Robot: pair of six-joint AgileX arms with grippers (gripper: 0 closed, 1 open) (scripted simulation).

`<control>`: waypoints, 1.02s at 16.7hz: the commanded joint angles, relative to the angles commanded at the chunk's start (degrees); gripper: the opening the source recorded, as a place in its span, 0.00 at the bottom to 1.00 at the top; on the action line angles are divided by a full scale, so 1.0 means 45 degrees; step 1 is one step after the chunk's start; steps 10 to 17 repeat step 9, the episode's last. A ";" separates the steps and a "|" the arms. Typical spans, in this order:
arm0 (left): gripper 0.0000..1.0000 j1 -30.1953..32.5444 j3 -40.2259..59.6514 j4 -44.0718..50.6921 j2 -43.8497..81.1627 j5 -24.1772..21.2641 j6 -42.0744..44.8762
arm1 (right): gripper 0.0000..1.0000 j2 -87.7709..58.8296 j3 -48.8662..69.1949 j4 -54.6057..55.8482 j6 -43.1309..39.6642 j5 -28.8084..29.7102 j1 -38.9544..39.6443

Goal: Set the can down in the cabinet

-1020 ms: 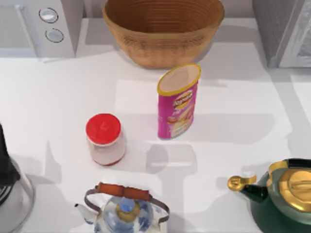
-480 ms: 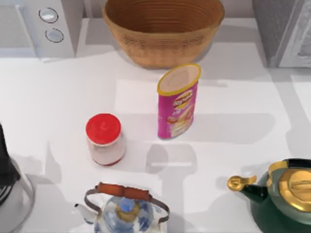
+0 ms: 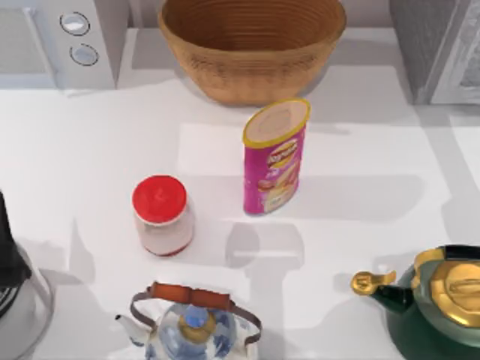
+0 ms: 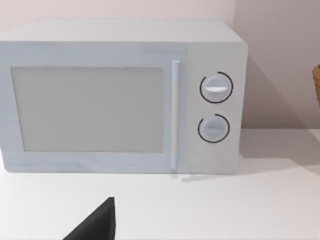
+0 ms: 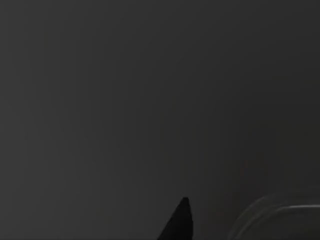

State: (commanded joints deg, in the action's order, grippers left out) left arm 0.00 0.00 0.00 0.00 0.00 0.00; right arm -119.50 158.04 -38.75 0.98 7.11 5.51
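The can (image 3: 274, 157) stands upright mid-worktop, just in front of the basket (image 3: 251, 49), ungrasped; I cannot tell how either arm's jaws stand, so close squarely on its sides, keeping it upright toward the cabinet (image 3: 439, 49).

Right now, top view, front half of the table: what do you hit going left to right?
Red-lidded jar → blue-and-white kettle → pink can → green-and-gold teapot.
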 joint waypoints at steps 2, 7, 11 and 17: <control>1.00 0.0000 0.0000 0.0000 0.0000 0.0000 0.0000 | 0.90 0.0000 0.0000 0.0000 0.0000 0.0000 0.0000; 1.00 0.0000 0.0000 0.0000 0.0000 0.0000 0.0000 | 1.00 0.0000 0.0000 0.0000 0.0000 0.0000 0.0000; 1.00 0.0000 0.0000 0.0000 0.0000 0.0000 0.0000 | 1.00 0.0000 0.0000 0.0000 0.0000 0.0000 0.0000; 1.00 0.0000 0.0000 0.0000 0.0000 0.0000 0.0000 | 1.00 0.0000 0.0000 0.0000 0.0000 0.0000 0.0000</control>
